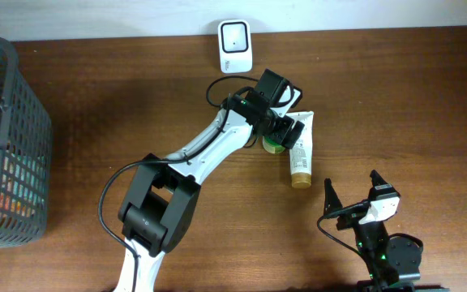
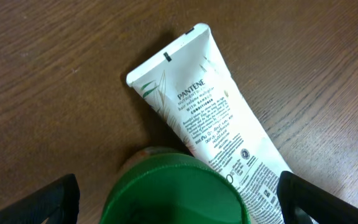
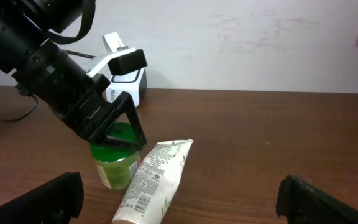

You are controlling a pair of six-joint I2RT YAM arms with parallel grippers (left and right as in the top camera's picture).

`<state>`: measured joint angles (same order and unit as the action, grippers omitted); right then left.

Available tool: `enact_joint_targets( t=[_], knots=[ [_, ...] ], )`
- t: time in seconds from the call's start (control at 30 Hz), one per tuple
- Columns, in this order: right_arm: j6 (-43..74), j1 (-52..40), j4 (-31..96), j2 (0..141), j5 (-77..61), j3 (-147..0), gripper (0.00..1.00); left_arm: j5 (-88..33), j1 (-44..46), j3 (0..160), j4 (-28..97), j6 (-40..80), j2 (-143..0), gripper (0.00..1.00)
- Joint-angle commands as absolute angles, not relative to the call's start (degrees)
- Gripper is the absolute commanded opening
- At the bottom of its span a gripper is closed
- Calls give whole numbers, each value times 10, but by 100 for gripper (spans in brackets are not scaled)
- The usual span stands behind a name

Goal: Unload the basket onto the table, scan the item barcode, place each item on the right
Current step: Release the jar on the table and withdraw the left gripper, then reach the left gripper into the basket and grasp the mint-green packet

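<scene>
- The small jar with a green lid and pale green label (image 1: 272, 145) stands upright on the brown wooden table (image 1: 96, 105). It is nearer the back edge than the front, a little right of the middle.
- My left pincer (image 1: 280, 131) hangs straight over the jar. Its fingers are spread wide to either side of the lid, with a clear gap on each side, so it grips nothing.
- A white Pantene conditioner tube (image 1: 300, 150) lies flat against the jar's right side. Its crimped end points to the back edge and its brownish cap to the front edge.
- From the left wrist, the green lid (image 2: 176, 190) fills the bottom centre between the dark fingertips (image 2: 55, 199). The tube (image 2: 216, 118) shows its printed text, but no barcode is readable.
- From the right wrist, I see the jar (image 3: 114, 163) side-on under the left pincer (image 3: 114, 134). The tube (image 3: 154, 180) shows a barcode near its cap end, which the overhead view does not resolve.
- My right pincer (image 1: 352, 191) sits by the front edge, well apart from both items, fingers wide and empty.
- A white barcode scanner (image 1: 235, 46) stands at the back edge, behind the jar. The looping black cable (image 1: 216, 88) belongs to my left arm.
- A dark grey mesh basket (image 1: 6, 146) stands at the left edge.
</scene>
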<state>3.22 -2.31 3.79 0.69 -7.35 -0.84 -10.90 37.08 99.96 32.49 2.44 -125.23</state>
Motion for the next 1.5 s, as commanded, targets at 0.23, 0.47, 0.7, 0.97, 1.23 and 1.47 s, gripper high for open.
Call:
enact_joint_targets(
  t=[0.23,0.47,0.7,0.97,1.23,1.47],
  knots=[
    [34,-27,38,4,-70,-4,98,-122,314,1137,418,22,-1182,99],
    [34,-27,38,4,-70,-4,98,-121,167,1228,529,22,-1079,99],
    [34,-27,38,4,-70,-4,98,-89,-87,1258,593,119,-965,99],
    [34,-27,38,4,-70,-4,98,-85,-384,1208,682,189,-967,99],
    [34,-27,38,4,-70,-4,98,-78,-487,1010,626,167,-969,99],
    [34,-27,38,4,-70,-4,98,-105,-485,923,561,41,-980,100]
  ],
)
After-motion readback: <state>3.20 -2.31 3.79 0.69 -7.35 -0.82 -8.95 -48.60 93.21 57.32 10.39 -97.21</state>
